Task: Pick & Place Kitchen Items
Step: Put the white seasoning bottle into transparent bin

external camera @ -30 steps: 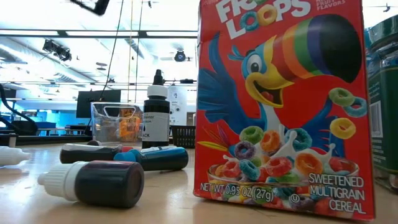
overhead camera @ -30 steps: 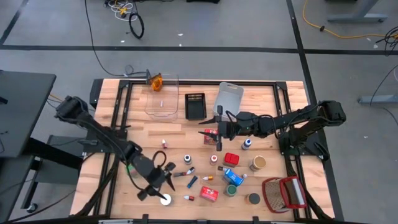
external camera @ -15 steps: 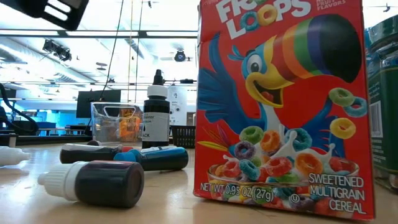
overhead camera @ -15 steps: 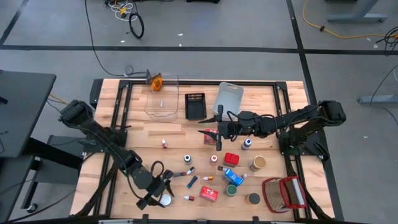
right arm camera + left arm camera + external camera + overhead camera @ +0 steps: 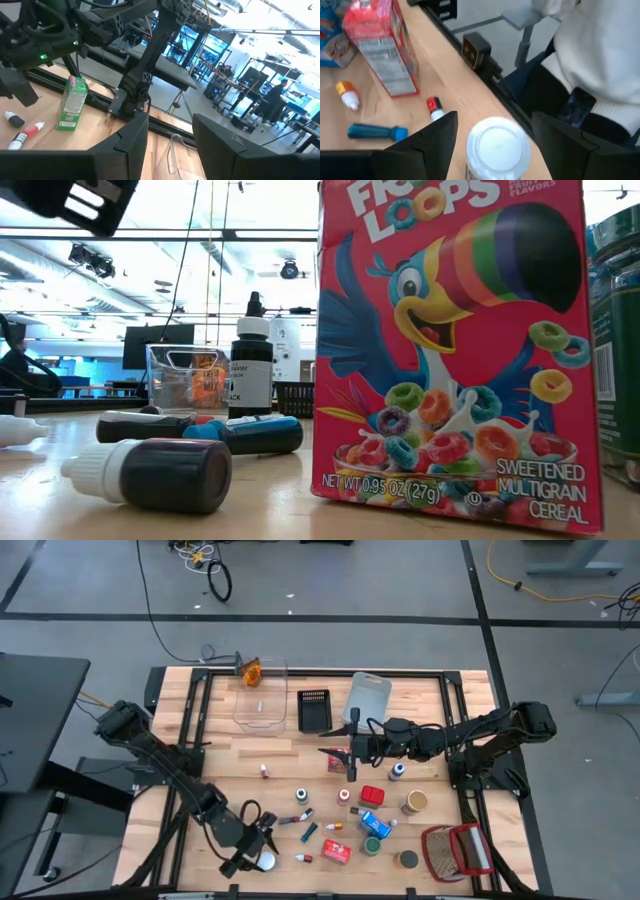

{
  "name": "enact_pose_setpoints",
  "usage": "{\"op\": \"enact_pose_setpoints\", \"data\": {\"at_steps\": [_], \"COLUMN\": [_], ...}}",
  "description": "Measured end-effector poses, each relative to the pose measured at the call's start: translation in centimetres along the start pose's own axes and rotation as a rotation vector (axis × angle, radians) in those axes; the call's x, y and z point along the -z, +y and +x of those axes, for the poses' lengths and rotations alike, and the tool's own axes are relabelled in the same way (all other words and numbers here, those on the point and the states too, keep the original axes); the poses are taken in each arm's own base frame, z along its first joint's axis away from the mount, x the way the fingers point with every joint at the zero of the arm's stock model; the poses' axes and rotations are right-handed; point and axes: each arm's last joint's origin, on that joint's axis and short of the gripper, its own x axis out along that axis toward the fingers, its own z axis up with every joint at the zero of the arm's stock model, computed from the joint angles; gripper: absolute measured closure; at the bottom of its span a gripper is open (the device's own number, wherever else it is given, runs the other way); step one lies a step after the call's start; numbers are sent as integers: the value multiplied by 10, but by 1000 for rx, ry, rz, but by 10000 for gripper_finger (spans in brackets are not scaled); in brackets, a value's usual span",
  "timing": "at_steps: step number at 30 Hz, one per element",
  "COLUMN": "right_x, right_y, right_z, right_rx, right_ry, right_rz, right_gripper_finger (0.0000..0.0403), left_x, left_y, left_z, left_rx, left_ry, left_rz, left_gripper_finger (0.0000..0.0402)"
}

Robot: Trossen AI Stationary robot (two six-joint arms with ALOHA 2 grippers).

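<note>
My left gripper [image 5: 259,853] is low at the table's near edge and open. In the left wrist view its fingers [image 5: 495,121] stand on either side of a white-lidded jar [image 5: 498,148], with a gap on each side. The jar [image 5: 266,861] stands upright on the wood. A red box [image 5: 382,47], a blue tube [image 5: 376,132] and a red-capped tube [image 5: 435,106] lie just beyond it. My right gripper [image 5: 342,752] hangs open over the table's middle beside a small red item [image 5: 338,762]; its wrist view [image 5: 170,120] shows nothing between the fingers.
Small boxes, jars and tubes lie scattered from the middle to the near right, among them a Froot Loops box [image 5: 450,350]. Clear [image 5: 262,695], black [image 5: 314,710] and grey-blue [image 5: 368,698] bins stand at the far edge, a wire basket [image 5: 455,852] near right. A person in white [image 5: 600,55] stands by the near edge.
My left gripper has moved toward the table's near edge and down, from just beyond the white-lidded jar to around it. In the last half second it has stayed almost still. The jar and the other items have not moved.
</note>
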Motion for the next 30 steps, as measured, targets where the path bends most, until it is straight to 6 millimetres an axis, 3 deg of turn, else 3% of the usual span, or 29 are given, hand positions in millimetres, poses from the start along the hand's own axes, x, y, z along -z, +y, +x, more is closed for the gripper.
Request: {"op": "enact_pose_setpoints", "data": {"at_steps": [9, 14, 19, 30], "right_x": [1, 1, 0, 0], "right_y": [0, 0, 0, 0], "right_z": [0, 0, 0, 0], "right_rx": [-3, -3, -2, 0], "right_ry": [6, 6, 3, -1], "right_rz": [0, 0, 0, 0], "right_gripper_finger": [238, 238, 238, 238], "left_x": [15, 16, 16, 6], "left_y": [0, 1, 1, 4], "left_z": [18, 18, 18, 12], "left_rx": [10, -3, -11, -133], "left_ry": [64, 67, 64, -7], "left_rz": [10, 50, 77, 83], "left_gripper_finger": [136, 141, 185, 186]}}
